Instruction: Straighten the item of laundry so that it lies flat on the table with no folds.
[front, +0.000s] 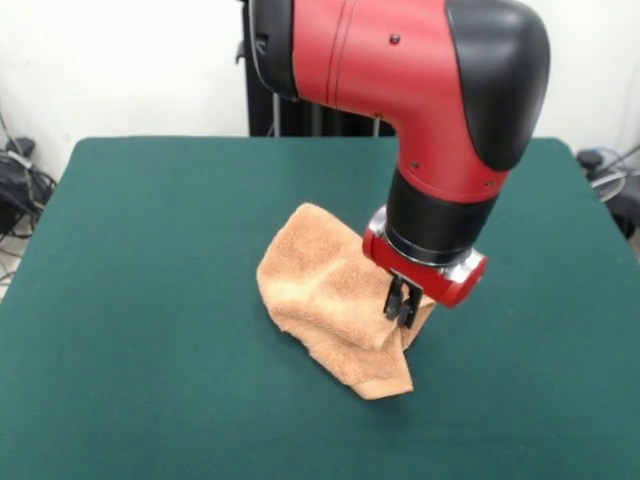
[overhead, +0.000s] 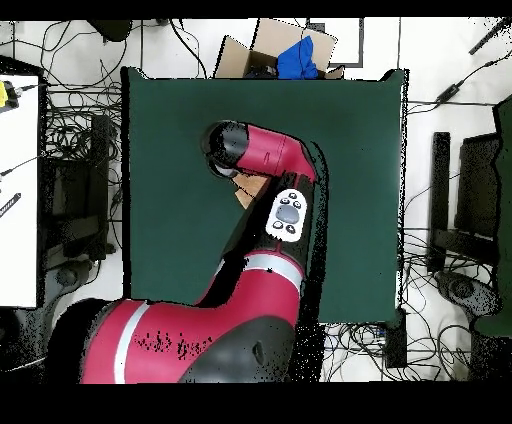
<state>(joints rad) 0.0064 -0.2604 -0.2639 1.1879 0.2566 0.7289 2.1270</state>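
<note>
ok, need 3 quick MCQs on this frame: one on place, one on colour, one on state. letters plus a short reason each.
1. Where is the gripper?
A. Off the table's edge
B. Down at the towel's edge, on the side toward the picture's right in the front view
C. High above a bare corner

2. What colour is the towel?
A. Peach-orange
B. White
C. Blue

3. How does the towel lie on the table?
A. Flat, fully spread
B. Rolled into a tube
C. Bunched, with folds

Answers:
1. B, the front view shows the gripper's tips at the cloth's right edge.
2. A, the peach-orange towel stands out on the dark green top.
3. C, folds and a raised hump show in the front view.
</note>
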